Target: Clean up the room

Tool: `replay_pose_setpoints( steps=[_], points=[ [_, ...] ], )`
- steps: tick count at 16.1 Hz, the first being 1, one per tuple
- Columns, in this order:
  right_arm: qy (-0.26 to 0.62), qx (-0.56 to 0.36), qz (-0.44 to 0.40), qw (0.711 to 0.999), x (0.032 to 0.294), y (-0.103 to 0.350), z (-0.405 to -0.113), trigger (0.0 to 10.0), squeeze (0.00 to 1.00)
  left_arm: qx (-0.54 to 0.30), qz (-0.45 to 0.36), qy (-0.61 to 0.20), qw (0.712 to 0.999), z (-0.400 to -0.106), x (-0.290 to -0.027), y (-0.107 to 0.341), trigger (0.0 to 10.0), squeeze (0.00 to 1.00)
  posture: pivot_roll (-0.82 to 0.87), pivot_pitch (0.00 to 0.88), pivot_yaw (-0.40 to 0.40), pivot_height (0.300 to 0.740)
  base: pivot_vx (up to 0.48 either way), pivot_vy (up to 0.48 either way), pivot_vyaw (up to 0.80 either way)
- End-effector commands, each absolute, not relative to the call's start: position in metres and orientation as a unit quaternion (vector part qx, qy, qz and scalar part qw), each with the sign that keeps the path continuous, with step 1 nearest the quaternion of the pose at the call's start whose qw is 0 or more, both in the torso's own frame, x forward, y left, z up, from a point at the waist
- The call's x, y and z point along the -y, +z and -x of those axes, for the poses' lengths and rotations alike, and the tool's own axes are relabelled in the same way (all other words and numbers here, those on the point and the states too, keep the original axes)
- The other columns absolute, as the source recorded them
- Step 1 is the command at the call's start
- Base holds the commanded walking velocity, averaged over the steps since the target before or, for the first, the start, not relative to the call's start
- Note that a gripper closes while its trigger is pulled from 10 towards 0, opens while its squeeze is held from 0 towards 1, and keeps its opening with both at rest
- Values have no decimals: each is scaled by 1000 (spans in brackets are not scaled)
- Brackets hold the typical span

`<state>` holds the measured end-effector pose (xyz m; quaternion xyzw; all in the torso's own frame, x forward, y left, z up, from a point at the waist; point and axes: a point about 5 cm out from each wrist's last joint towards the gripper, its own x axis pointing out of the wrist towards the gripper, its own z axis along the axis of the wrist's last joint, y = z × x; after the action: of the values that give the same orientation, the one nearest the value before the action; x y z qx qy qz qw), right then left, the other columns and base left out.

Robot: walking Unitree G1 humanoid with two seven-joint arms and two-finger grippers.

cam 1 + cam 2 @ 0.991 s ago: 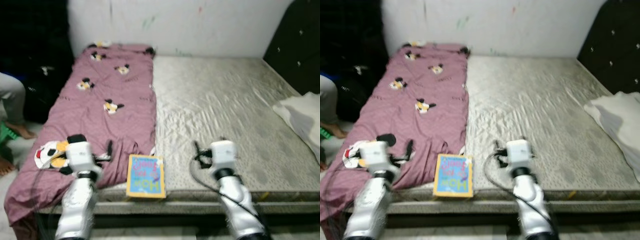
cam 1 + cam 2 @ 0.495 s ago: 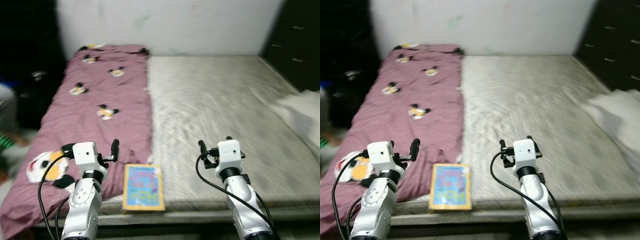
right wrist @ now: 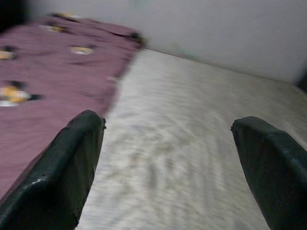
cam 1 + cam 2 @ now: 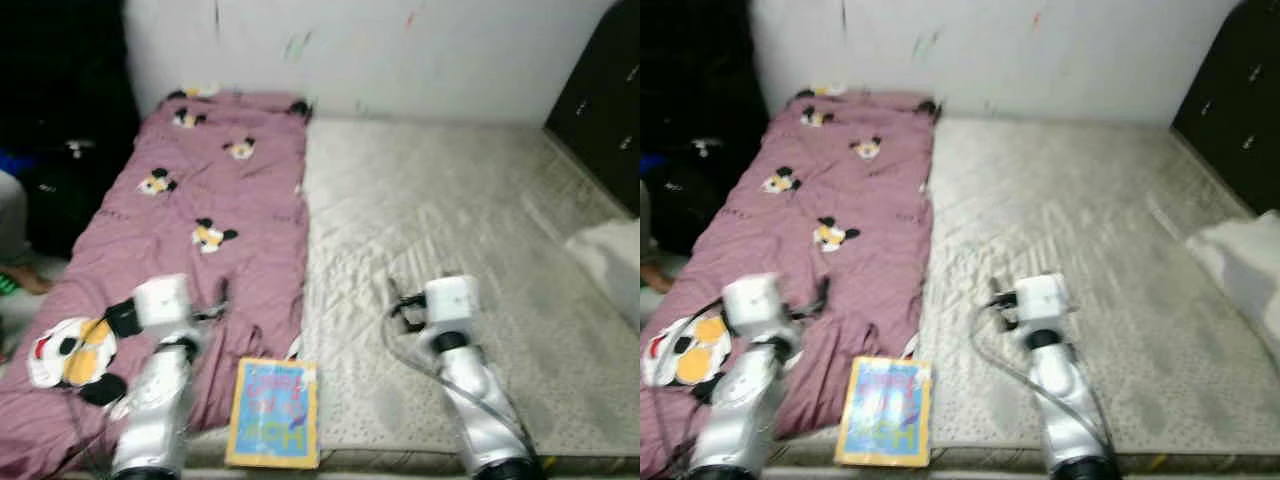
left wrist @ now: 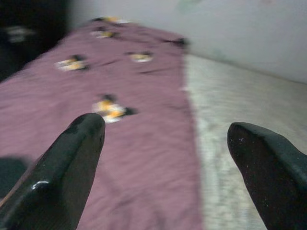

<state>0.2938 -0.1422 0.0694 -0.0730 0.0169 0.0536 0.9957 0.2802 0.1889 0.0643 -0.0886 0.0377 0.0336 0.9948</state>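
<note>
A book (image 4: 274, 413) lies at the bed's (image 4: 460, 230) near edge, beside a purple blanket (image 4: 200, 230). Left tool (image 5: 163, 143) and right tool (image 3: 168, 143), both spread and empty, hover either side of the book.

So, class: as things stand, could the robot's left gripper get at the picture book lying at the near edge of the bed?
Probably yes. The left gripper, fingers open, hovers over the purple blanket just beyond the book, and nothing lies between them.

Matt purple cloth blanket (image 4: 200, 230) beside a shiny quilted mattress (image 4: 450, 230).
</note>
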Motion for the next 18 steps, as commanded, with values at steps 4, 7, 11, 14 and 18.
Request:
replay_pose_setpoints(
  steps=[4,7,11,14,18],
  points=[
    [45,-19,75,996,149,69,-294,10000,0,-40,91,28,995,-282,-185,65,10000,0,-8,0,1,740,0,0,0],
    [45,-20,75,996,149,69,-295,10000,0,-41,93,28,994,-282,-185,65,10000,0,-9,0,2,740,0,0,0],
    [46,-21,75,996,149,69,-295,10000,0,-41,94,27,994,-282,-184,64,10000,0,-9,0,2,740,0,388,0],
    [46,-21,75,996,149,69,-295,10000,0,-40,93,28,994,-282,-184,65,10000,0,-9,0,3,740,0,399,0],
    [47,-21,75,996,149,69,-296,10000,0,-41,93,27,994,-283,-184,65,10000,0,-10,0,5,740,0,396,0]
  ],
)
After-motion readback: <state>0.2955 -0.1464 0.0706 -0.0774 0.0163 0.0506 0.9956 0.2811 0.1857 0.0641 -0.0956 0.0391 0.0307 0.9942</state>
